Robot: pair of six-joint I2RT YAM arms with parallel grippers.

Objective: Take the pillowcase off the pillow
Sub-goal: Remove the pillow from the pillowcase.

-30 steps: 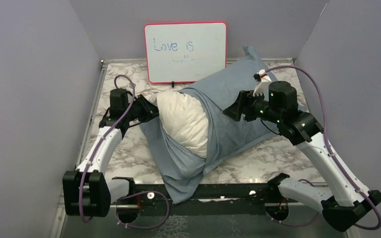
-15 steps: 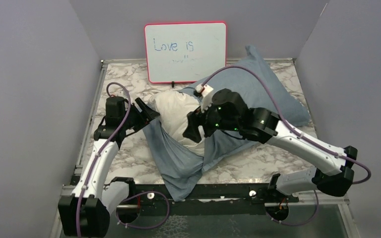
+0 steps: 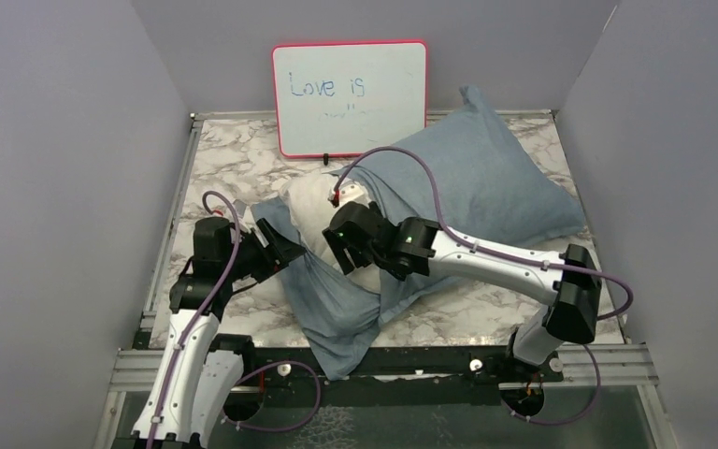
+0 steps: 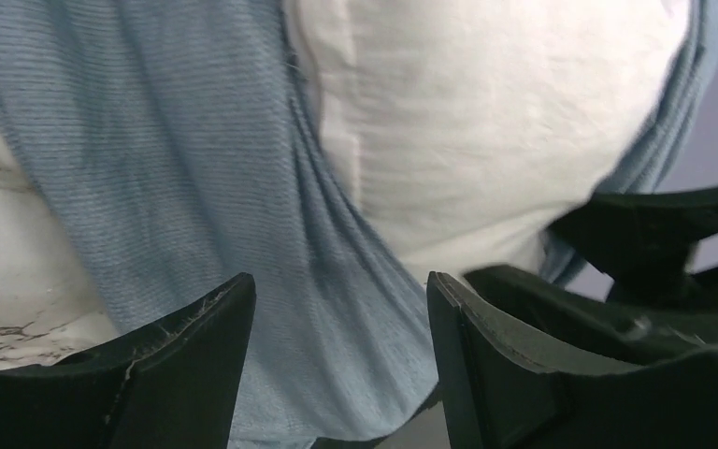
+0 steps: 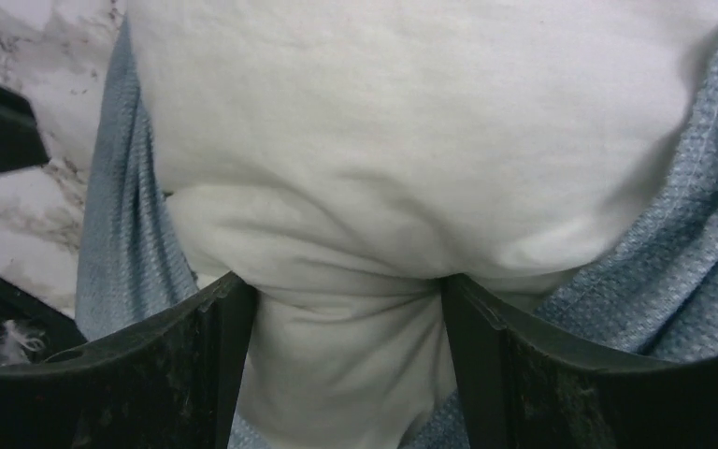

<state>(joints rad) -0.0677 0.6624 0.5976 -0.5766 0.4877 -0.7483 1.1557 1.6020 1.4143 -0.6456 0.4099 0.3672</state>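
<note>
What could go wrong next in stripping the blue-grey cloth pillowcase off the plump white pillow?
The right gripper straddles a soft bulge of the plump white pillow; it may slip out on closing. The left gripper hangs open over the blue-grey cloth pillowcase, so both might slide together.

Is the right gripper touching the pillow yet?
Touching. The right wrist view shows the pillow bulging between the fingers of the right gripper, its white fabric pressed against both inner faces.

Whiteboard (image 3: pixel 349 96) blocks passage just behind the pillow (image 3: pixel 310 210).
</note>
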